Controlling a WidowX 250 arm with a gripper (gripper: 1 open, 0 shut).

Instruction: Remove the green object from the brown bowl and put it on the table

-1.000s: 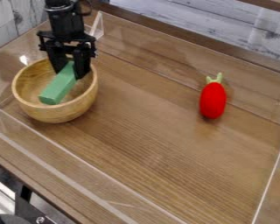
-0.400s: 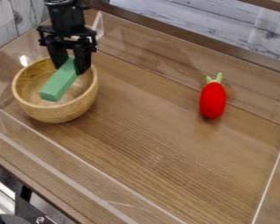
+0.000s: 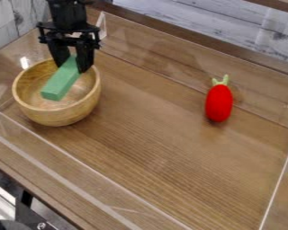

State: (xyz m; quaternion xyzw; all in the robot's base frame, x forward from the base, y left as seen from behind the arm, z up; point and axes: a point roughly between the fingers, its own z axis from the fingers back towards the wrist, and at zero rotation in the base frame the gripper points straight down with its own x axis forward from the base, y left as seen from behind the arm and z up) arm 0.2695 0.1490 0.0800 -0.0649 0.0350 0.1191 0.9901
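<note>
The green object [image 3: 62,82] is a flat light-green bar, tilted, its lower end down inside the brown bowl [image 3: 39,110] and its upper end between my fingers. My black gripper [image 3: 73,63] points straight down over the bowl's far right side and is shut on the bar's upper end. The round wooden bowl rests at the left of the wood-grain table [image 3: 158,135]. Whether the bar's lower end still touches the bowl's floor I cannot tell.
A red strawberry-shaped thing with a green top [image 3: 219,101] stands on the right of the table. Low clear plastic walls [image 3: 111,193] edge the tabletop on all sides. Bare wood lies between the bowl and the strawberry.
The gripper has risen slightly, and the bar's gripped end has come up with it, and the bar's lower end has risen too, at about the same tilt.
</note>
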